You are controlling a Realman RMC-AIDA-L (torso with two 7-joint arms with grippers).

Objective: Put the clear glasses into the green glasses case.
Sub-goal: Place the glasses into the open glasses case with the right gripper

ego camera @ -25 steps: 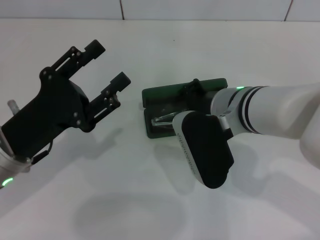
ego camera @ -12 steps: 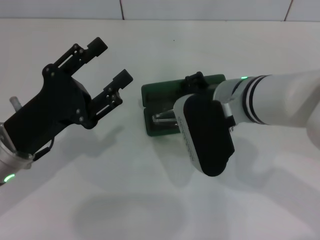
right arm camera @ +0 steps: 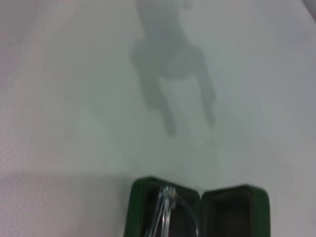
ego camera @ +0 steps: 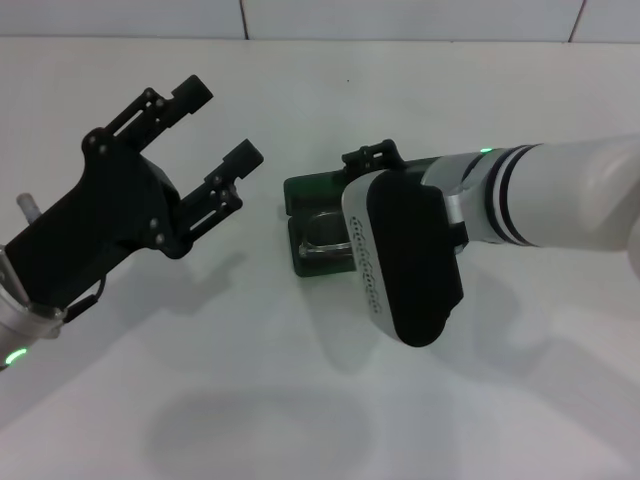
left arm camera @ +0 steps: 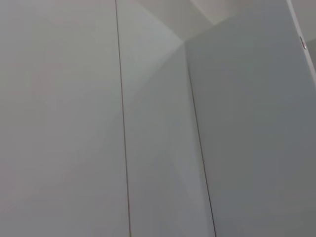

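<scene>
The green glasses case (ego camera: 306, 192) lies open at the table's centre, its lid folded back toward the far side. The clear glasses (ego camera: 325, 232) rest inside its near half. In the right wrist view, the case (right arm camera: 236, 210) sits at the picture's lower edge with the glasses (right arm camera: 166, 207) in one half. My right gripper (ego camera: 372, 156) hangs just above the case's far edge, and the arm's white and black wrist covers the case's right part. My left gripper (ego camera: 215, 125) is open and empty, raised to the left of the case.
The white table (ego camera: 300, 400) runs back to a tiled wall (ego camera: 400, 18). The left wrist view shows only pale wall panels (left arm camera: 158, 118). On the table in the right wrist view lies the shadow of a gripper (right arm camera: 170, 64).
My right arm has lifted only slightly over the case, still partly covering the glasses lying inside. The left arm has barely moved.
</scene>
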